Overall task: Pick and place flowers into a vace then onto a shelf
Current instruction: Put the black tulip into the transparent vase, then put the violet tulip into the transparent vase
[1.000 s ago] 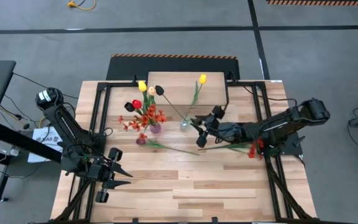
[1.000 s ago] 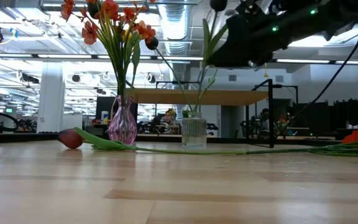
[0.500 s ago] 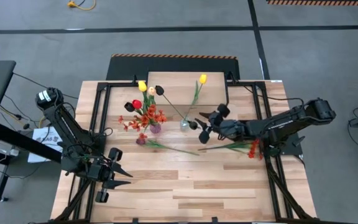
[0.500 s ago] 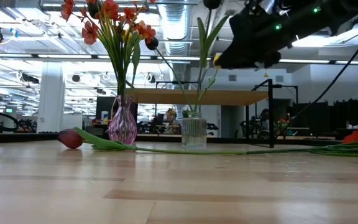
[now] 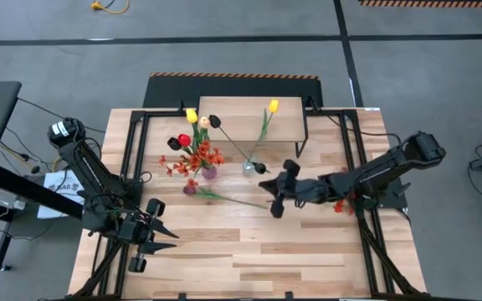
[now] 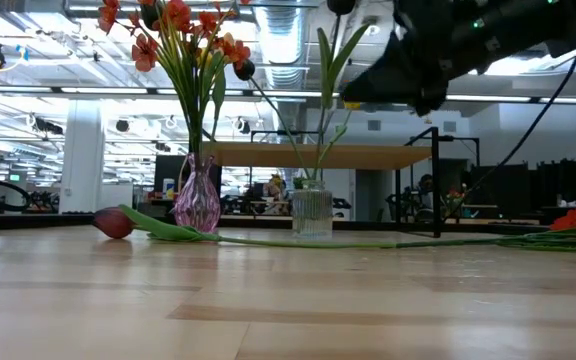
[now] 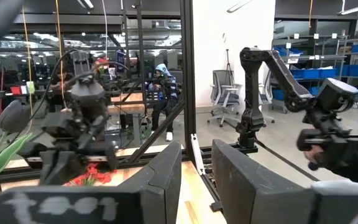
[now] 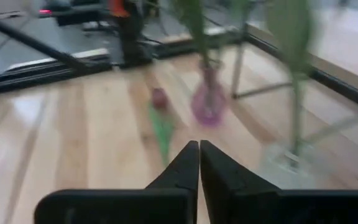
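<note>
**Right arm empty between picks, loose tulip next**

High view: the right end effector point(image 5: 276, 195) hovers right of frame centre, fingers clenched on nothing, just right of the clear vase point(image 5: 248, 167). That vase holds a yellow tulip point(image 5: 272, 106) and two dark ones point(image 5: 215, 122); the pink vase point(image 5: 209, 173) to its left carries the fuller bunch. A loose tulip point(image 5: 224, 196) lies flat on the tabletop point(image 5: 249, 251), its long axis running left to right across the frame and sloping slightly down: head at the left beside the pink vase, stem end toward the right end effector. More flowers point(image 5: 329, 199) lie under the right arm. The shelf point(image 5: 287, 121) stands at upper centre, bare. The left end effector point(image 5: 166, 234) waits at lower left, fingers a little apart, holding nothing.

Low view: the loose tulip's dark red head point(image 6: 114, 223) rests at the left, the stem stretching rightward past both vases, flat on the wood. The right arm hangs at upper right, clear of it.

Left wrist view: its own fingers point(image 7: 166, 180) show a narrow gap, nothing between.

Right wrist view: the fingers point(image 8: 188, 163) press together, aimed at the tulip's head and the pink vase.

Judgement: vase filling is part done. The next move likely calls for parting the fingers, dropping to the stem and gripping across it.
</note>
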`<action>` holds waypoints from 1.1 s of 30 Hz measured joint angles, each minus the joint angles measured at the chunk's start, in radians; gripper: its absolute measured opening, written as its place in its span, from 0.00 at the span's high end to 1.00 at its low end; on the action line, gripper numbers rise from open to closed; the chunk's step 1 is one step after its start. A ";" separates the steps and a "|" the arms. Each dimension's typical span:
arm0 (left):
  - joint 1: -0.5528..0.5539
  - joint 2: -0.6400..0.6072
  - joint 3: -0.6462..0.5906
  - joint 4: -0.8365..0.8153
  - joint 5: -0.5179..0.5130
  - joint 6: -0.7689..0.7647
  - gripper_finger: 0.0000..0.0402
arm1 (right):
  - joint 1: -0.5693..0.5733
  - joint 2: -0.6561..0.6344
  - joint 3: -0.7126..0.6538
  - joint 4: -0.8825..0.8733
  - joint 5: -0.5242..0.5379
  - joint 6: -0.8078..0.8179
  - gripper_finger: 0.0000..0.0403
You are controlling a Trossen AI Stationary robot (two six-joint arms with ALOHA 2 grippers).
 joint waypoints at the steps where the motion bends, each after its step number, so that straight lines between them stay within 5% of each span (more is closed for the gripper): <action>1: 0.000 0.000 0.000 0.000 0.000 0.000 0.80 | 0.011 0.019 0.000 0.043 0.000 -0.023 0.99; 7: 0.000 0.000 0.000 0.000 0.000 0.000 0.80 | 0.033 0.166 0.054 0.253 0.079 -0.141 1.00; 19: 0.000 0.000 0.000 -0.008 0.000 0.000 0.80 | 0.008 0.212 0.206 0.256 0.532 -0.414 1.00; 23: 0.000 0.000 0.000 -0.009 0.000 0.000 0.80 | -0.032 0.149 0.207 0.182 0.533 -0.442 1.00; 33: 0.000 0.000 0.000 -0.008 -0.001 0.000 0.80 | -0.163 0.027 0.207 -0.006 0.345 -0.424 1.00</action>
